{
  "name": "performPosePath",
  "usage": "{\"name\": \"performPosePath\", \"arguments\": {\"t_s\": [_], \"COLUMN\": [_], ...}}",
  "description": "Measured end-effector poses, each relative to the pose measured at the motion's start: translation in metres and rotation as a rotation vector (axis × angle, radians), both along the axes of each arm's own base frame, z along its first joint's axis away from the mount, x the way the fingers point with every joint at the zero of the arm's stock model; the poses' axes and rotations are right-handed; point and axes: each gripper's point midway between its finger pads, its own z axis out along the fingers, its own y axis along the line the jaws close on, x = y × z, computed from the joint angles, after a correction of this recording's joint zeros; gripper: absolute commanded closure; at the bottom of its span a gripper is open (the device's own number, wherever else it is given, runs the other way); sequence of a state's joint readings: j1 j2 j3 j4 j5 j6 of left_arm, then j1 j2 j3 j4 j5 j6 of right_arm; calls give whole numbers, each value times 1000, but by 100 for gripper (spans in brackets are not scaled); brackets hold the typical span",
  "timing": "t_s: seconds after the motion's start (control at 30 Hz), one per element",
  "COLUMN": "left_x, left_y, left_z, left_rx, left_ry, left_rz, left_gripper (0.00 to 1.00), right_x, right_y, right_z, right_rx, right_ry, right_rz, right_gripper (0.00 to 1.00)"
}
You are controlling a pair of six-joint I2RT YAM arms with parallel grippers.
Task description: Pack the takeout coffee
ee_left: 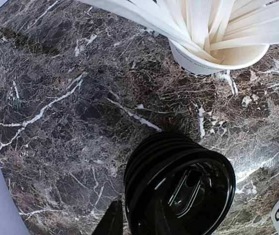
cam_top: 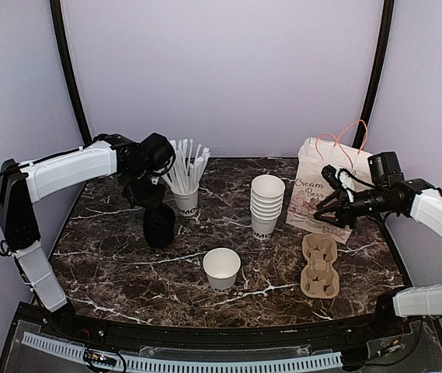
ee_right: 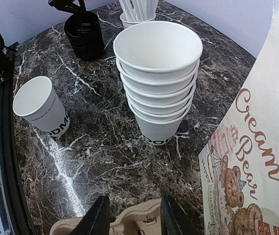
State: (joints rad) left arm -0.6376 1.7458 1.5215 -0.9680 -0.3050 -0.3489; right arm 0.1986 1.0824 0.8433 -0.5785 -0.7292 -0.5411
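Note:
The takeout coffee cup (cam_top: 221, 268) (ee_right: 41, 105), small and white with black lettering near its base, stands lidless at the table's front middle. A stack of black lids (cam_top: 159, 225) (ee_left: 178, 186) sits left of it. My left gripper (cam_top: 154, 207) (ee_left: 139, 205) reaches down onto that stack. One finger is outside the top lid's rim and the other inside it, and I cannot see whether they pinch it. My right gripper (cam_top: 323, 207) (ee_right: 134, 199) hangs open in front of the paper bag (cam_top: 325, 186), above the cardboard cup carrier (cam_top: 319, 268) (ee_right: 134, 224), holding nothing.
A stack of lidless white cups (cam_top: 266, 203) (ee_right: 159, 73) stands mid-table. A cup of white straws (cam_top: 186, 198) (ee_left: 217, 54) sits just behind the lids. The printed bag (ee_right: 262, 147) leans at the right rear. The marble table (cam_top: 112, 264) ends close on the left.

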Motion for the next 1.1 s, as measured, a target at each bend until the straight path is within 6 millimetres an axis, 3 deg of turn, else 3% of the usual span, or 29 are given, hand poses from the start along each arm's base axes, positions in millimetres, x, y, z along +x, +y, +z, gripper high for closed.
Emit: {"name": "performPosePath", "arguments": {"t_s": [0.63,1.1], "left_x": [-2,3], "left_y": [7,9], "left_z": [-13,10], "left_rx": [58,48], "left_ry": [36,-21], "left_rz": [6,13], "left_gripper": [87,88], "right_x": [0,0], "right_y": [0,0], "right_z": [0,0], "right_rx": [0,1], "right_ry": [-2,-2], "right_rz": [0,0], "right_gripper": [63,63]}}
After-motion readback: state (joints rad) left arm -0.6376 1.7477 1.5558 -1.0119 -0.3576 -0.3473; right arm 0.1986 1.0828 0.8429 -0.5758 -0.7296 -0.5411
